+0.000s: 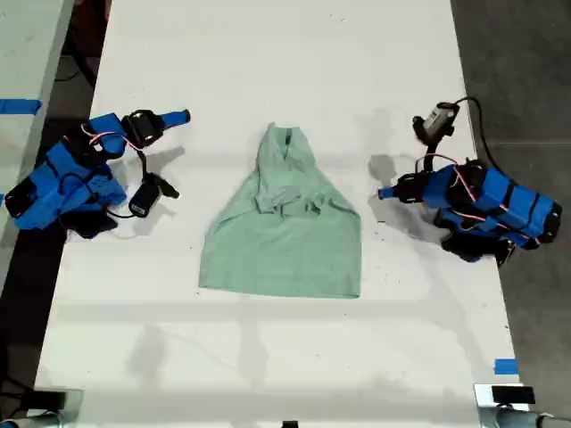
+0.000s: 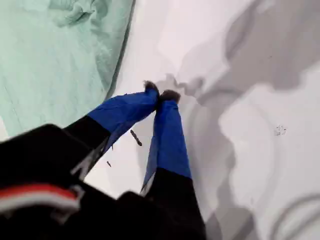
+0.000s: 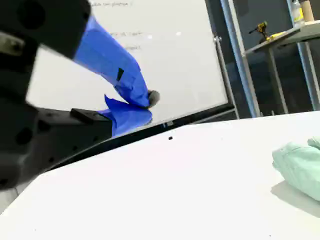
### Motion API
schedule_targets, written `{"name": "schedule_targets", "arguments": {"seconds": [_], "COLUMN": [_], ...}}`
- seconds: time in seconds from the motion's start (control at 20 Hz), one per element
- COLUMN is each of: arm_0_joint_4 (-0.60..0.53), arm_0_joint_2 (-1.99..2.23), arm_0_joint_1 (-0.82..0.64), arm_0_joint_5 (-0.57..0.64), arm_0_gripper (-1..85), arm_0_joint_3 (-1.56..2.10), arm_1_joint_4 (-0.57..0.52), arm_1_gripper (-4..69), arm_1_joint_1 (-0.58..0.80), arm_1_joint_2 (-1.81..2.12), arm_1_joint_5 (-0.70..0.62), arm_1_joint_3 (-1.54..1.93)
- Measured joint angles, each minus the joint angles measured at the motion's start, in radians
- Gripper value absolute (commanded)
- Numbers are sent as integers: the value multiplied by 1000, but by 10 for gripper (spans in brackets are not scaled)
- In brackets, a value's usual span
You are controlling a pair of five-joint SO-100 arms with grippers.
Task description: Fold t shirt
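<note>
The pale mint-green t shirt (image 1: pixel 281 232) lies wrinkled in the middle of the white table (image 1: pixel 268 357), narrow collar end away from the camera and wide hem toward it. My first gripper (image 1: pixel 384 193) is on the blue arm at the exterior view's right. It rests low, just off the shirt's edge (image 2: pixel 50 60), shut with its tips (image 2: pixel 161 92) touching and nothing between them. My second gripper (image 1: pixel 183 116) is on the arm at the exterior view's left. It points across the table, shut and empty (image 3: pixel 147 107), well clear of the shirt (image 3: pixel 300 167).
A blue tape mark (image 1: pixel 506 366) sits near the table's front corner at the exterior view's right. Dark floor borders both long table sides. A second surface with blue tape (image 1: pixel 18 107) lies at the exterior view's left. A whiteboard (image 3: pixel 160 45) stands beyond the table.
</note>
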Motion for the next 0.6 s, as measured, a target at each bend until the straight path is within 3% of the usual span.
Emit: {"name": "schedule_targets", "arguments": {"seconds": [0.6], "arm_0_joint_4": [11], "arm_0_joint_2": [0], "arm_0_joint_1": [11], "arm_0_joint_5": [0], "arm_0_gripper": [-3], "arm_0_joint_3": [0], "arm_1_joint_4": [0], "arm_1_gripper": [21], "arm_1_joint_1": [-26], "arm_1_joint_2": [0], "arm_1_joint_5": [35], "arm_1_joint_3": [0]}}
